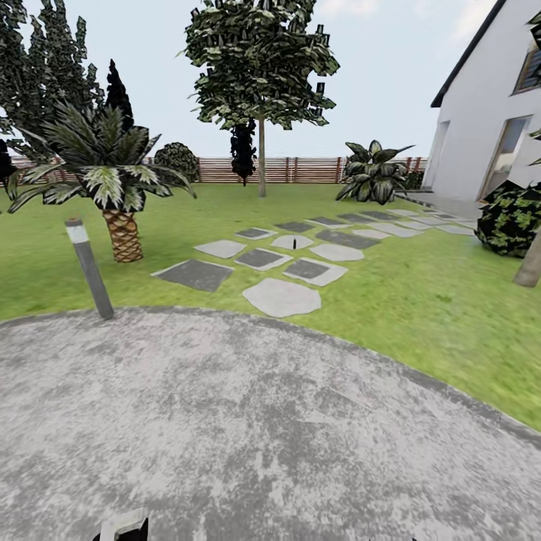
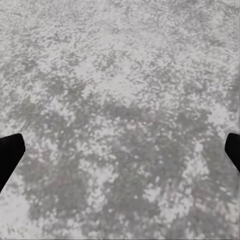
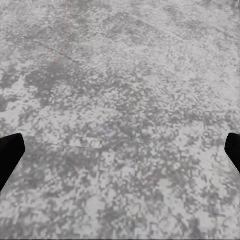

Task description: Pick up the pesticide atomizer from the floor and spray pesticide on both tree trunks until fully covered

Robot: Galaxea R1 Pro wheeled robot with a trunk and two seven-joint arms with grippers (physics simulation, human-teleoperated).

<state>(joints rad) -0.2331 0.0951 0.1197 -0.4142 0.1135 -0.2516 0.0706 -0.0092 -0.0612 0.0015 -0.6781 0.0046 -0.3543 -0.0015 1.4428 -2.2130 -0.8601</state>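
The robot stands on grey mottled stone paving [image 1: 248,428], facing the garden lawn [image 1: 421,300] with its stepping stones [image 1: 282,297], a short palm [image 1: 113,180], a bollard light [image 1: 89,267] and the slat fence [image 1: 300,170]. Left claw [image 2: 120,155] and right claw [image 3: 120,155] both hang with fingers spread apart, empty, over the paving. I cannot make out the atomizer on the grass. By my judgement nothing is done yet: finding it, picking it up and spraying both trunks all remain

Left gripper [image 2: 120,152], right gripper [image 3: 120,152]: fingers spread wide
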